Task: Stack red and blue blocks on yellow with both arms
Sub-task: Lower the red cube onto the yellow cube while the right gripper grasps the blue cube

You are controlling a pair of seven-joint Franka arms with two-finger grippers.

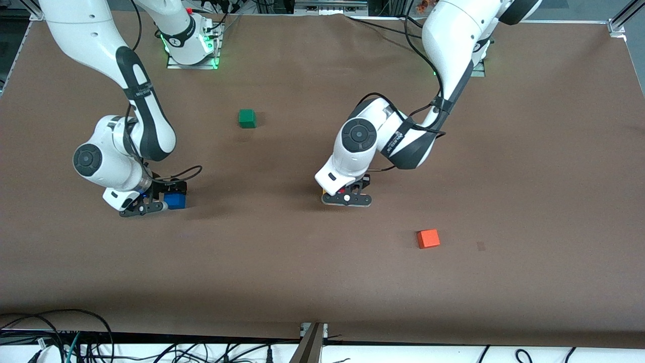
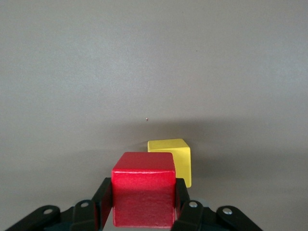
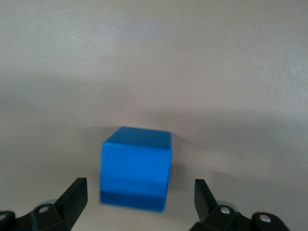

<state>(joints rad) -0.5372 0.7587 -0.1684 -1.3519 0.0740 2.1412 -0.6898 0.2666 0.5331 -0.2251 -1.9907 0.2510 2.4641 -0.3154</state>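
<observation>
Left gripper held up over table centre, jaws closed on the red block, a pad flat on each side face so the block rides square. The left wrist view shows the yellow block on the table just past the red one, partly hidden by it; red is hanging above yellow, not touching it. In the front view only a sliver of yellow shows at the gripper's 9 o'clock edge, so the gripper sits almost directly over it. Judgement: this is the approach or set-down of red on yellow, with the grip kept tight to hold alignment until the faces meet. Right gripper down at the table toward the right arm's end, jaws spread wide and holding nothing, the blue block standing on the table between the fingers with clear gaps either side. In the front view the blue block lies at about 9 o'clock from the left gripper, well apart. Judgement: right arm staged to close on blue while left finishes, since blue goes on top second. Green block at roughly 11 o'clock from the left gripper, orange block at roughly 4 o'clock; neither is part of the stack.
</observation>
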